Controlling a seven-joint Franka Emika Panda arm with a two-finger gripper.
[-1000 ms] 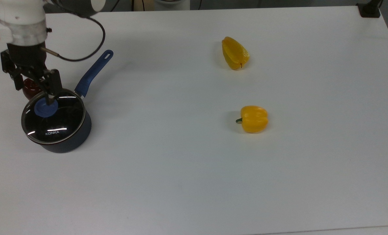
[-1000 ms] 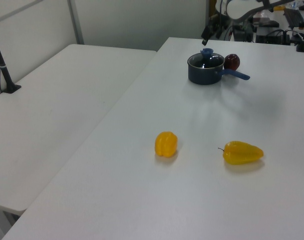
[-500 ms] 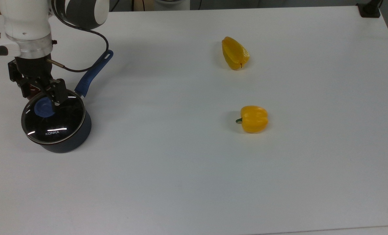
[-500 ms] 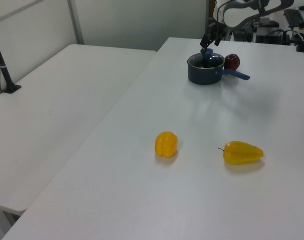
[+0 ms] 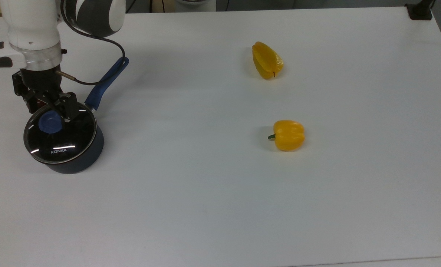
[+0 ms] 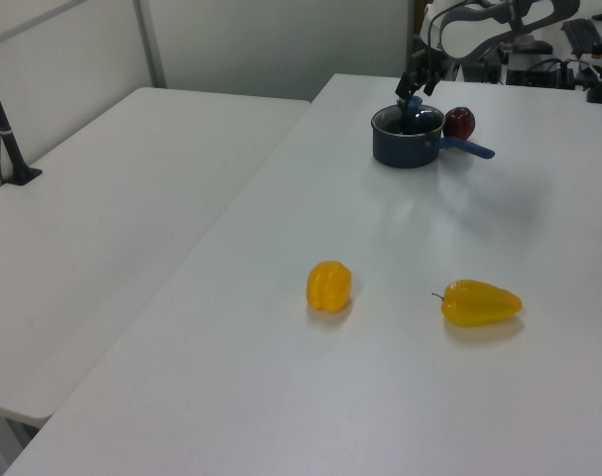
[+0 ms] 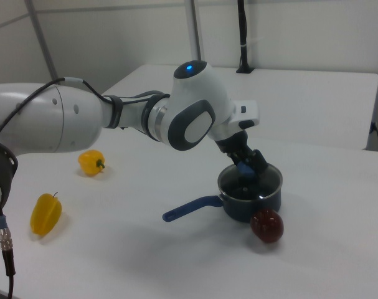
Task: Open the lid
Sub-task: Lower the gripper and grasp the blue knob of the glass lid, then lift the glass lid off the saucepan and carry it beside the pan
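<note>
The glass lid (image 5: 59, 135) sits flat on the dark saucepan (image 5: 77, 159), white "KONKA" lettering near its rim, at the top view's left. My pincer (image 5: 49, 111) hangs spread open, its fingers on either side of the lid's blue knob (image 5: 50, 122). A dark red fruit (image 7: 266, 225) rests just beside the pan. Two yellow peppers (image 5: 288, 135) (image 5: 266, 60) lie well apart on the plain white counter (image 5: 220, 193). Pale walls stand behind.

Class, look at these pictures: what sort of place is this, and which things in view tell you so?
Probably a robotics lab or test room: a robot arm works over a bare white table, beside a second plain table, with a saucepan and yellow peppers laid out as props.
</note>
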